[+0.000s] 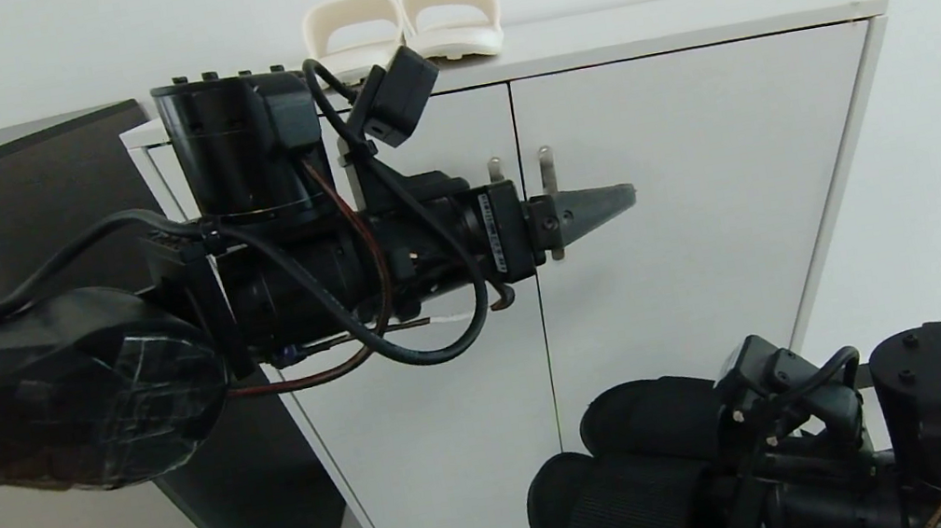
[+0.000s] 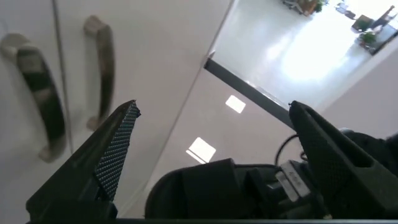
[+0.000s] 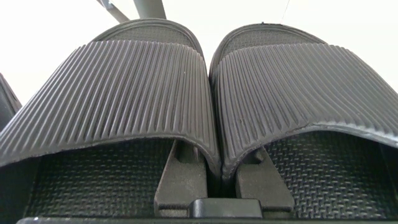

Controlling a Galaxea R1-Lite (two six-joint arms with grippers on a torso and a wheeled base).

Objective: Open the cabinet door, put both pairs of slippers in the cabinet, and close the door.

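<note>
Your cabinet [image 1: 772,22] has both doors shut, so opening one is the step in hand. The left gripper [image 1: 622,196] hangs in front of the right-hand door [image 1: 707,208], level with the two handles [image 1: 546,159] at the centre seam. Its fingers [image 2: 118,143] are spread wide, and both handles lie off to one side of them, not between them. Shift across until one handle sits between the fingers, close firmly, then pull in an arc about that door's outer edge, not straight back. The right gripper [image 3: 219,152] is clamped on the black slippers [image 1: 635,465], one finger inside each shoe, pinching their inner walls together. It sits low in front of the cabinet's base, so I would move it aside to keep it out of the door's swing. The white slippers [image 1: 404,24] lie side by side on the cabinet top, near the wall. You cannot see the cabinet's inside or its hinges. The left gripper hides part of each handle from the head camera, and I cannot tell whether it touches the door.
</note>
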